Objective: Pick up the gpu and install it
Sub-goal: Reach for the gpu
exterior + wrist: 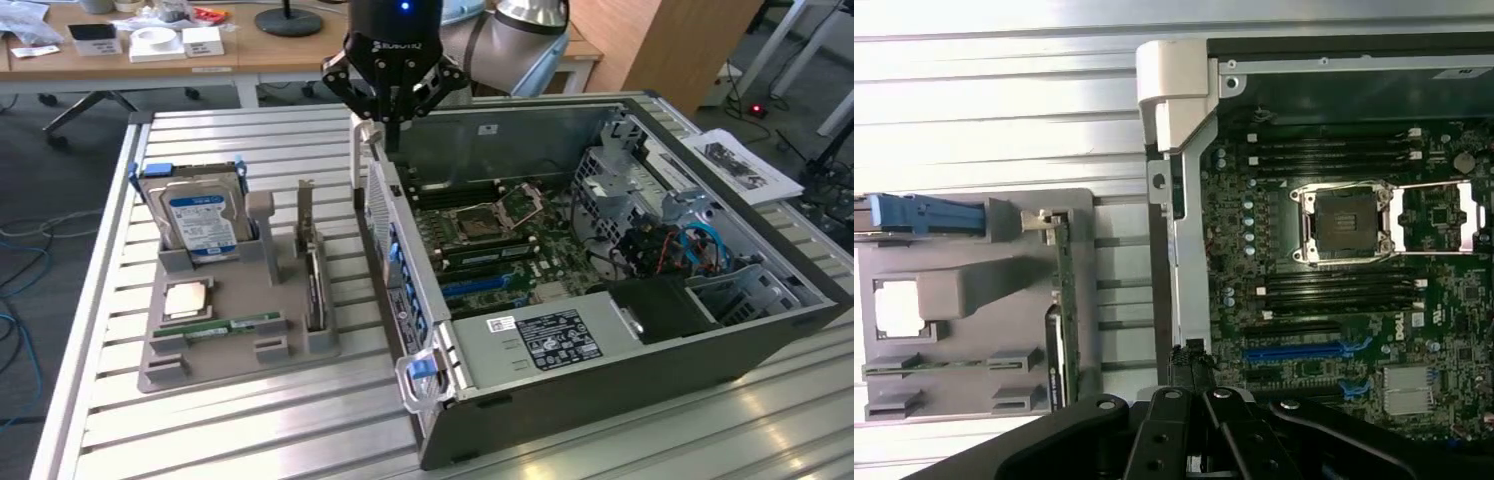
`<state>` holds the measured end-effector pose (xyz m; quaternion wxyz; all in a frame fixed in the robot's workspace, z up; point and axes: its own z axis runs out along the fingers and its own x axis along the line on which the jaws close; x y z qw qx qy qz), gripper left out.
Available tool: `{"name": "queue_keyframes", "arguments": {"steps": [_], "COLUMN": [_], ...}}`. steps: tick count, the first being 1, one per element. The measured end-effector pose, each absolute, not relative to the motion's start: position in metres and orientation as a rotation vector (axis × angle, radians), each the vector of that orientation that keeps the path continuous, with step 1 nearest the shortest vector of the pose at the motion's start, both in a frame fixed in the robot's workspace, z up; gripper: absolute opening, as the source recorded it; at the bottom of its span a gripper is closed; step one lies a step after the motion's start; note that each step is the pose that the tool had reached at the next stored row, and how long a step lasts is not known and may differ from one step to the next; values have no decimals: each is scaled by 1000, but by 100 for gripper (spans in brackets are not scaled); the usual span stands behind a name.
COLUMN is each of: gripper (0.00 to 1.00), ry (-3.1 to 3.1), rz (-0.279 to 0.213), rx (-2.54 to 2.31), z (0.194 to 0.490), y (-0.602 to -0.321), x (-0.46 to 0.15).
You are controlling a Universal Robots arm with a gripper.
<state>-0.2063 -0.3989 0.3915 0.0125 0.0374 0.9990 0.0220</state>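
The gpu [314, 272] stands on edge in a slot of the grey holder [174, 368], a thin green card with its metal bracket pointing up. In the wrist view the gpu [1061, 322] appears edge-on in the grey holder [964, 290]. My gripper [391, 122] hangs shut above the back corner of the open computer case [587, 350], apart from the card and holding nothing. Its black fingers [1172, 425] meet over the case wall [1189, 250]. The motherboard [1334, 300] lies exposed, with blue card slots [1304, 351].
The holder also carries a silver hard drive [200, 215] with a blue-white label, a processor chip [184, 298] and a memory stick [220, 325]. Everything stands on a slatted metal table [227, 440]. A paper sheet [742, 162] lies at the exterior view's right.
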Motion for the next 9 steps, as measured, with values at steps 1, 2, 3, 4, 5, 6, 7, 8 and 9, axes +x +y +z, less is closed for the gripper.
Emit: {"name": "queue_keyframes", "arguments": {"steps": [1, 2, 3, 4, 5, 6, 7, 8, 9], "gripper": [11, 11, 11, 11, 11, 11, 11, 11, 11], "ry": [3114, 3114, 3114, 3114, 3114, 3114, 3114, 3114, 3114], "rz": [69, 69, 69, 69, 69, 69, 69, 69, 69], "rx": [117, 117, 117, 117, 117, 117, 117, 117, 117], "z": [391, 391, 391, 391, 391, 391, 391, 391, 391], "y": [-399, -399, -399, -399, -399, -399, -399, -399, -399], "x": [-209, -211, -213, -216, -218, -221, -224, -227, -230]}}
